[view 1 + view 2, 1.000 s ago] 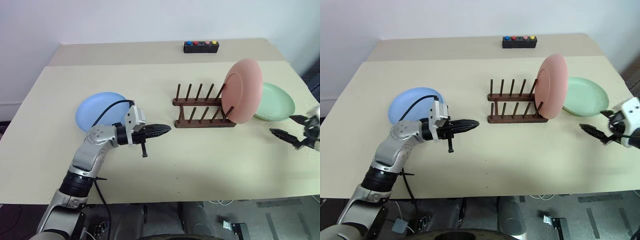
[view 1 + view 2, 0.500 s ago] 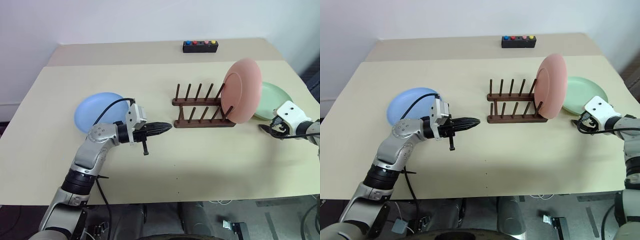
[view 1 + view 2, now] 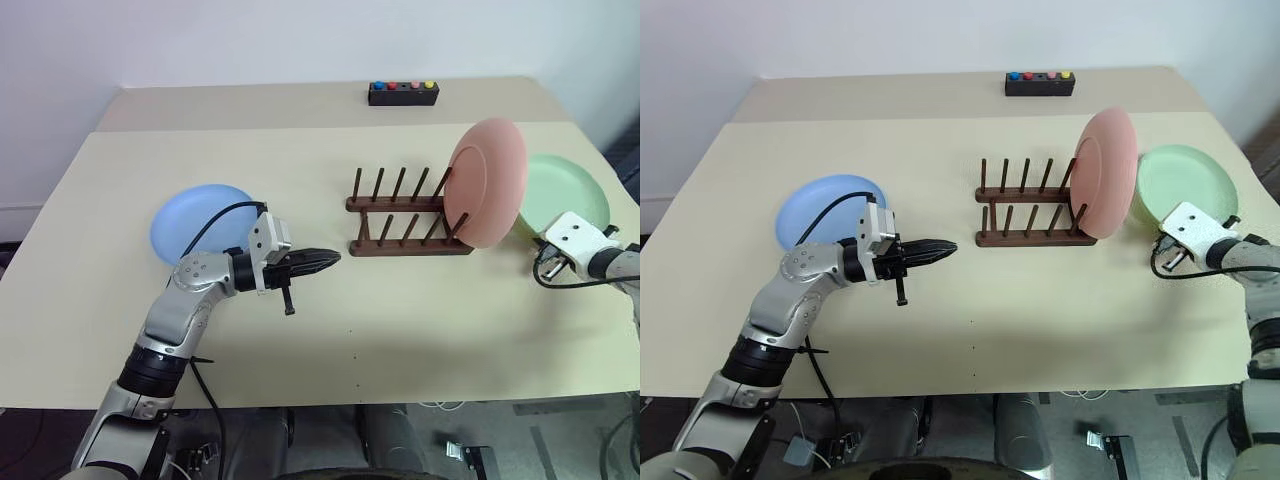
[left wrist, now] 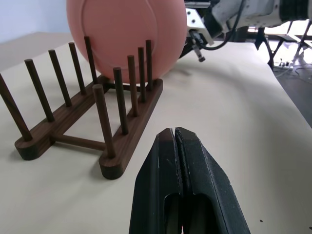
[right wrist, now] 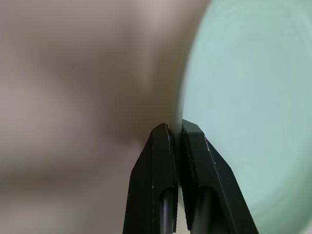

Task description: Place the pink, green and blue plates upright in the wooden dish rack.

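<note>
Already the pink plate (image 3: 487, 182) stands in the wooden dish rack (image 3: 406, 213), so the right gripper (image 5: 176, 134), at the rack's three o'clock, pinches the green plate (image 3: 557, 196) by its rim, tilting it up for slotting. Idle at nine o'clock, the left gripper (image 3: 325, 260) is closed on nothing.

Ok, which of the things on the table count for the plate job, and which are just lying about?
For the job:
- pink plate, upright in the wooden dish rack
- green plate, tilted up, its rim pinched by the right tool
- blue plate, flat on the table
- left tool, shut, empty

Lying about:
- black box with coloured buttons
</note>
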Controlling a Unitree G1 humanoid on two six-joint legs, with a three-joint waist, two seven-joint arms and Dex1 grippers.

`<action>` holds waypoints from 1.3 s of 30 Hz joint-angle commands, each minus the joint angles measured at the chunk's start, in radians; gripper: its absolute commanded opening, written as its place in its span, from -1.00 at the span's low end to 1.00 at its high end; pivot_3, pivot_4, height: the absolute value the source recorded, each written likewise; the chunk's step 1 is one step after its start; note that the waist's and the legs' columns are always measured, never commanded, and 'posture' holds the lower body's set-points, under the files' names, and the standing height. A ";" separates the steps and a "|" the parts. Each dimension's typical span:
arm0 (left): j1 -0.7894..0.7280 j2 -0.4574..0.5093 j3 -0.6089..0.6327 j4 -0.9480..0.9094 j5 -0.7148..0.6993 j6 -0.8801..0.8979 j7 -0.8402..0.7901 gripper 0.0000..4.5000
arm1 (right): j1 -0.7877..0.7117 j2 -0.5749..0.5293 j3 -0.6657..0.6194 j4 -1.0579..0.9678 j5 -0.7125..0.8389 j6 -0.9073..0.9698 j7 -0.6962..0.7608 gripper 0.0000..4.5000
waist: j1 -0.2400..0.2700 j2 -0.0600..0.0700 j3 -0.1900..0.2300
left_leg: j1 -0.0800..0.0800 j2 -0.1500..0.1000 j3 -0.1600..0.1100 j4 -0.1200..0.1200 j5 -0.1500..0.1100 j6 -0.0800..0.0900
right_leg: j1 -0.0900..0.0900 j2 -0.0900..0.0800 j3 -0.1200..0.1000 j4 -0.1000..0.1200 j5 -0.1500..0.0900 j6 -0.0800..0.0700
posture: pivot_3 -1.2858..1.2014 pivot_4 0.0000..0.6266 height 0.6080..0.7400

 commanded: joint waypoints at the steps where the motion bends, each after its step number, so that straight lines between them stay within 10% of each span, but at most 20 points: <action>1: 0.001 0.004 0.021 -0.038 -0.008 -0.005 0.006 -1.00 | 0.046 -0.080 -0.097 -0.151 0.001 0.017 -0.103 -0.96 | -0.001 0.000 0.000 | 0.000 0.000 0.000 0.000 0.000 0.000 | 0.000 0.000 0.000 0.000 0.000 0.000 | 0.03 -0.52 1.00; 10: -0.018 0.004 0.031 0.001 -0.005 -0.011 0.003 -1.00 | 0.146 -0.095 -0.368 -0.695 0.127 0.112 -0.177 -0.96 | -0.004 0.006 0.000 | 0.000 0.001 0.001 0.000 0.000 0.000 | -0.001 0.001 0.002 0.002 0.000 0.000 | 0.03 -0.52 1.00; 21: -0.037 0.046 0.097 0.086 0.015 -0.056 0.011 -1.00 | -0.011 0.032 -0.259 -1.227 0.550 0.409 0.000 -0.96 | -0.003 0.005 0.000 | 0.000 0.001 0.001 0.000 0.000 0.000 | -0.002 0.001 0.001 0.002 0.000 0.000 | 0.03 -0.52 1.00; 39: -0.010 0.044 0.101 0.073 0.018 -0.057 0.019 -1.00 | -0.042 0.270 -0.315 -1.323 1.291 0.936 -0.091 -0.96 | 0.026 0.004 0.001 | -0.002 0.001 -0.001 0.000 0.000 0.000 | -0.003 0.000 0.000 0.001 0.000 0.000 | 0.03 -0.52 1.00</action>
